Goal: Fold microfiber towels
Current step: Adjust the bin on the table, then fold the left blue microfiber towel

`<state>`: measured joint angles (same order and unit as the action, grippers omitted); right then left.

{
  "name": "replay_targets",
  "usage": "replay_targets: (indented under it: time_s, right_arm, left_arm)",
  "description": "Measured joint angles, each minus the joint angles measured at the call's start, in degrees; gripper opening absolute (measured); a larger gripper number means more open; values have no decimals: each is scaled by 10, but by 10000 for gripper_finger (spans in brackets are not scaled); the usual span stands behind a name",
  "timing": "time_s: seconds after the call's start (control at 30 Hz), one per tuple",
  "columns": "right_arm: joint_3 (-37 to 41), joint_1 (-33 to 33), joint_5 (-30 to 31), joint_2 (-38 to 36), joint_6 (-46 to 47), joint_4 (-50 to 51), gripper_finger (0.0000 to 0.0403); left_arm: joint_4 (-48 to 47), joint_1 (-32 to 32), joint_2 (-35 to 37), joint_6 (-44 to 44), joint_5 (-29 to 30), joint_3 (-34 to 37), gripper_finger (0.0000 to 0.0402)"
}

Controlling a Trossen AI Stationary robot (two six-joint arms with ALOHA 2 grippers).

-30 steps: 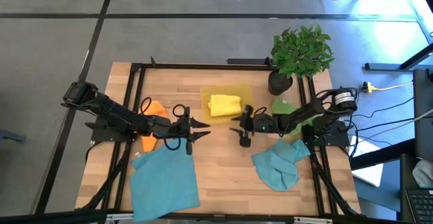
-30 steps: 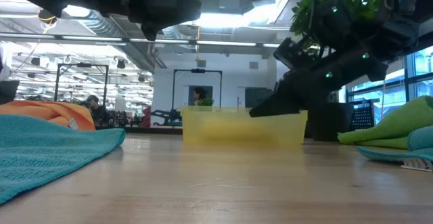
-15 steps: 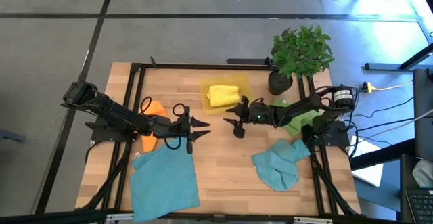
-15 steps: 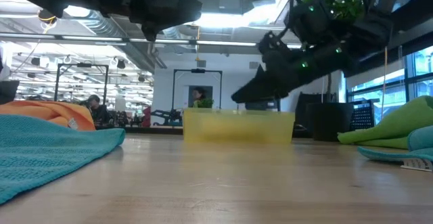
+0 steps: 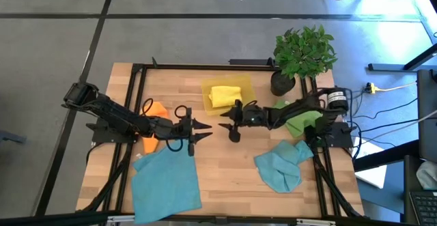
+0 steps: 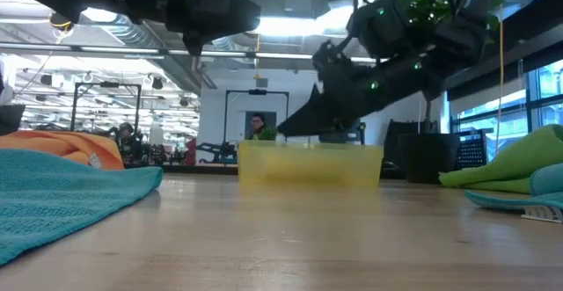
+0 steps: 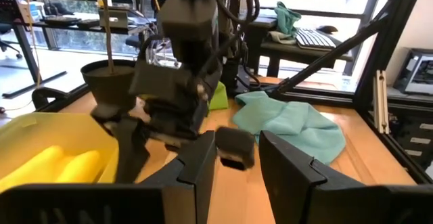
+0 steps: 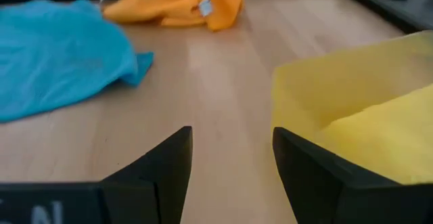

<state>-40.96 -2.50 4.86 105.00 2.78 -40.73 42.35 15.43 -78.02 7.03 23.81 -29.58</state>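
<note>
My right tool [image 5: 229,125] hangs above the surface [image 5: 225,178] just in front of the yellow bin [image 5: 227,96], fingers spread with bare wood showing between them in its wrist view; it holds nothing and touches nothing. The folded yellow towel [image 5: 226,95] lies inside that bin, just beyond the tool's tips. My left tool [image 5: 199,131] sits raised near the middle of the surface, pointing toward the right one, its fingers [image 7: 203,158] parted with a gap between them and nothing gripped.

I see a flat teal towel [image 5: 166,181] spread on the surface just below the left tool, at the near left side. The orange towel [image 5: 154,110] lies bunched under the left arm, farther back. A crumpled teal towel [image 5: 281,166] rests at the near right, well apart from the right tool, and the green towel [image 5: 298,120] lies under the right arm beside the potted plant [image 5: 302,54].
</note>
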Motion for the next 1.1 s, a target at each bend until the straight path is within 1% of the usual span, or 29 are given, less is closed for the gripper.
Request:
replay_targets:
  time_s: [0.13,0.2,0.37,0.5,0.7,0.87,0.97,1.03,1.1]
  right_arm:
    - [-21,2,1,44,-4,1,207]
    - [-35,-1,21,63,-6,0,207]
    - [-80,-16,96,99,-18,16,207]
    - [-113,-23,97,104,-3,70,207]
    - [-139,-17,3,104,22,12,196]
    - [-163,-17,-93,104,19,14,171]
    - [-161,-17,-148,97,41,25,153]
    - [-156,-14,-176,88,49,31,140]
    - [-146,-8,-191,80,50,34,125]
  left_arm:
    - [-16,0,0,-1,2,0,109]
    - [-17,-1,0,-1,6,0,109]
    - [-17,-8,0,0,11,0,109]
    - [-19,-7,0,4,11,0,109]
    - [-21,-2,0,4,11,0,109]
    - [-19,-1,0,4,11,0,109]
    - [-11,6,0,4,12,0,109]
    - [-11,12,0,4,12,-1,109]
    - [-11,18,0,3,12,-1,109]
